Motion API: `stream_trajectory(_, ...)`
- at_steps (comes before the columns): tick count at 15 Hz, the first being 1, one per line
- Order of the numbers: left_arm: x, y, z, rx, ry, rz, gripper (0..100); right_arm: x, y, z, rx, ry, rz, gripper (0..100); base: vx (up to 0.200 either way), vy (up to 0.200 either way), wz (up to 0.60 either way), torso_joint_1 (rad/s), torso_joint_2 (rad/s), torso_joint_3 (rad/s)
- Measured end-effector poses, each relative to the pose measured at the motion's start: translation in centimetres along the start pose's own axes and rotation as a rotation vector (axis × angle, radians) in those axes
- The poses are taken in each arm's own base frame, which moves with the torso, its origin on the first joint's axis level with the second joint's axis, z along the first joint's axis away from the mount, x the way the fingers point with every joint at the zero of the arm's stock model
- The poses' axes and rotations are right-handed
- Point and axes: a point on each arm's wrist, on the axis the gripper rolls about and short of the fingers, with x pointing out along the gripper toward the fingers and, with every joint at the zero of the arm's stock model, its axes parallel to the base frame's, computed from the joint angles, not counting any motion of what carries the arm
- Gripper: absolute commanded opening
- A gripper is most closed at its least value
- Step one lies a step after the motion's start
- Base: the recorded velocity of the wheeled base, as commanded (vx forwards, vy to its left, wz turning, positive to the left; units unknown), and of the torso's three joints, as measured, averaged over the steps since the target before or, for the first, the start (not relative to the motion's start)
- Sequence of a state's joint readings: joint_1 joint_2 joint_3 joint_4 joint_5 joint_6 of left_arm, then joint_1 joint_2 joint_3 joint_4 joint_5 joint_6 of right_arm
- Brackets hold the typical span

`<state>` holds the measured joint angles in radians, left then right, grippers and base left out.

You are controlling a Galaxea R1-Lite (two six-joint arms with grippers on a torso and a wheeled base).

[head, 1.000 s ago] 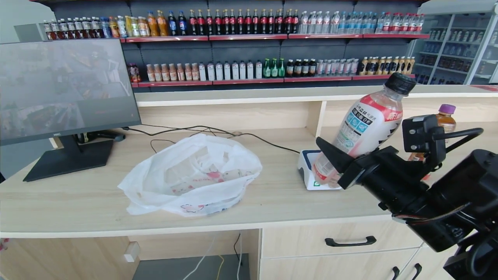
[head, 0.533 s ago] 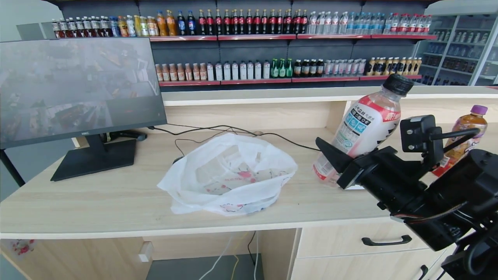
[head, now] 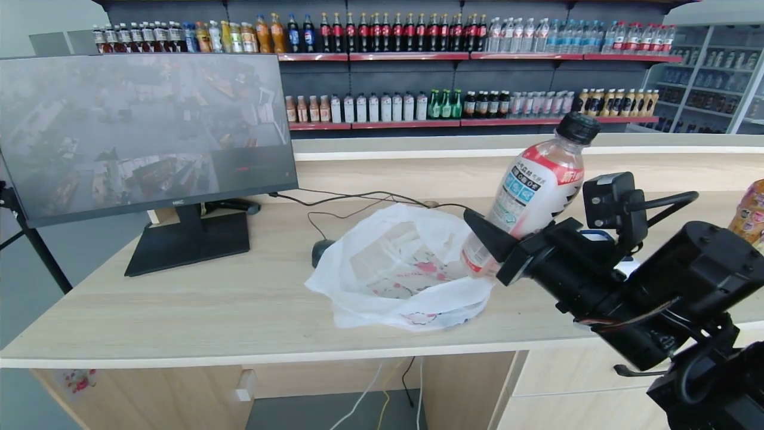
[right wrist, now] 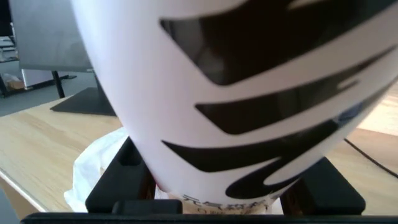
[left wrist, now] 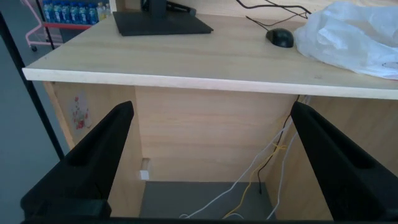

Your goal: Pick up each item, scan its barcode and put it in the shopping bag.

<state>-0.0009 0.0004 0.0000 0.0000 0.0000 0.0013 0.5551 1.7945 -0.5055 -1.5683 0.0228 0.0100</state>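
My right gripper is shut on the lower part of a clear drink bottle with a white, red and blue label and a black cap. The bottle tilts, its base just above the right rim of the white plastic shopping bag, which lies open on the wooden counter. In the right wrist view the bottle sits between the fingers, with the bag below. My left gripper hangs open with nothing in it, in front of the counter below its edge, with the bag up on top.
A monitor on a black stand fills the counter's left. A dark mouse and cables lie just behind the bag. Another bottle stands at the far right. Shelves of drinks line the back wall.
The head camera has swung, shifting the whole scene rightward. Against the counter, my right gripper has carried the bottle from over the scanner to the bag's right rim.
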Motion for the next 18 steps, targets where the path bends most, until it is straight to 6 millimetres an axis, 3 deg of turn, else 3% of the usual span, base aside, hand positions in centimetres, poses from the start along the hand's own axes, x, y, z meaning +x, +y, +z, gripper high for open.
stream_trajectory(3,0.0,0.0,0.0,0.0,0.0,0.0,100,1.0,0.2,-0.1,-0.027,-0.02,0.089,0,0.0,0.0,0.0,0.0,0.0,0.0)
stream_trajectory(7,0.0,0.0,0.0,0.0,0.0,0.001,100,5.3,1.9,-0.3,-0.001,-0.103,0.157,0,0.0,0.0,0.0,0.0,0.0,0.0)
stream_trajectory(13,0.0,0.0,0.0,0.0,0.0,0.001,100,10.9,4.9,-2.0,0.054,0.032,0.228,0,0.0,0.0,0.0,0.0,0.0,0.0)
stream_trajectory(18,0.0,0.0,0.0,0.0,0.0,0.001,100,14.3,5.6,-4.2,0.081,0.071,0.193,0,0.0,0.0,0.0,0.0,0.0,0.0)
